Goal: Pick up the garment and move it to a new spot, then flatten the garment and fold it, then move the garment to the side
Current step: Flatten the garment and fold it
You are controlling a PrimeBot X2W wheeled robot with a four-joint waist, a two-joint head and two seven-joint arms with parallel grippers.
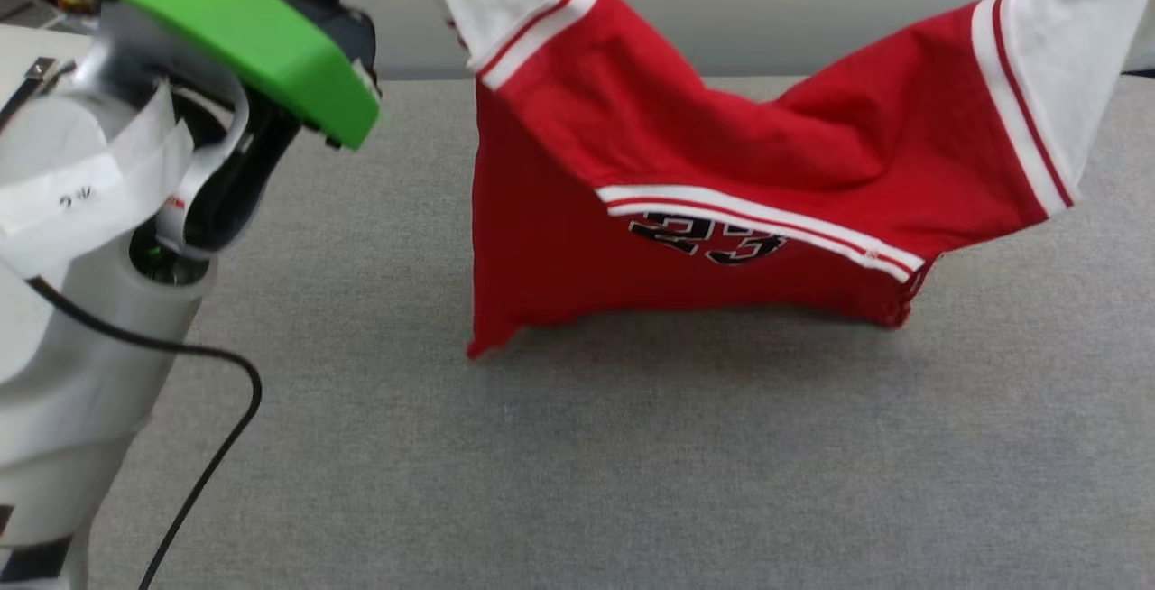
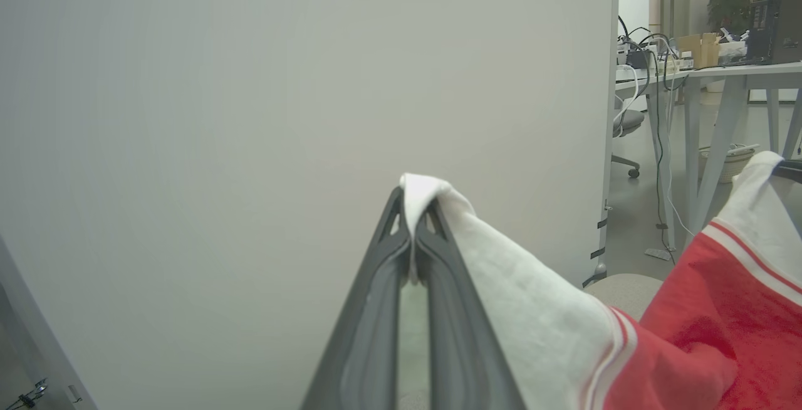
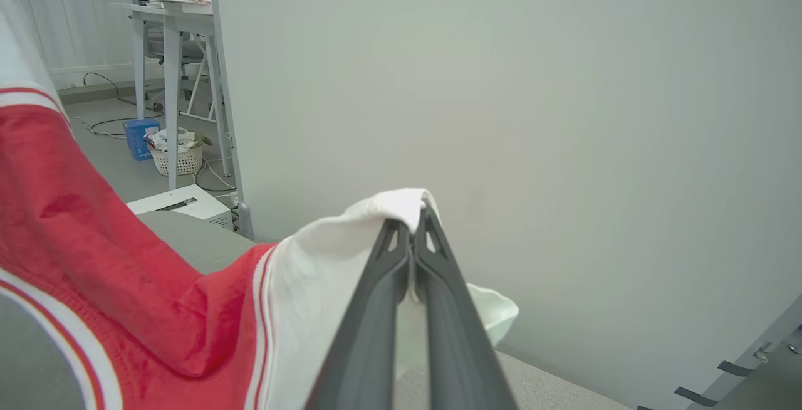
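Grey table [image 1: 632, 482] takes up most of the head view. Its far edge runs straight across near the top, against a pale partition [image 2: 250, 115]. There is open surface in front of the shirt and on the L side, between arm and cloth.

The garment [image 1: 686, 139] hangs spread above the table's far half, strung btwn both grippers by its white sleeves, with the red body sagging in the middle. The striped neckline droops down across the front and half covers the number 23 [image 1: 708, 238]. Low corners sit at or just off the surface, w/ shadow under them; can't tell which. Both sleeve ends are cut off in the head view, L one by the top edge, R one by the top-right corner.

L arm [image 1: 81, 319] is a pale forearm rising from the lower left. Its wrist under the green cover [image 1: 235, 22] is raised high and runs off the top edge.

Left gripper [image 2: 413, 209] has its fingers pressed together, pinching a tuck of white sleeve at the very tips, aimed at the partition. Right gripper [image 3: 411, 225] is the same: clamped on the other white sleeve, a flap hanging off to one side.

A black cable [image 1: 207, 446] loops down off the L arm over the table's near-left area.
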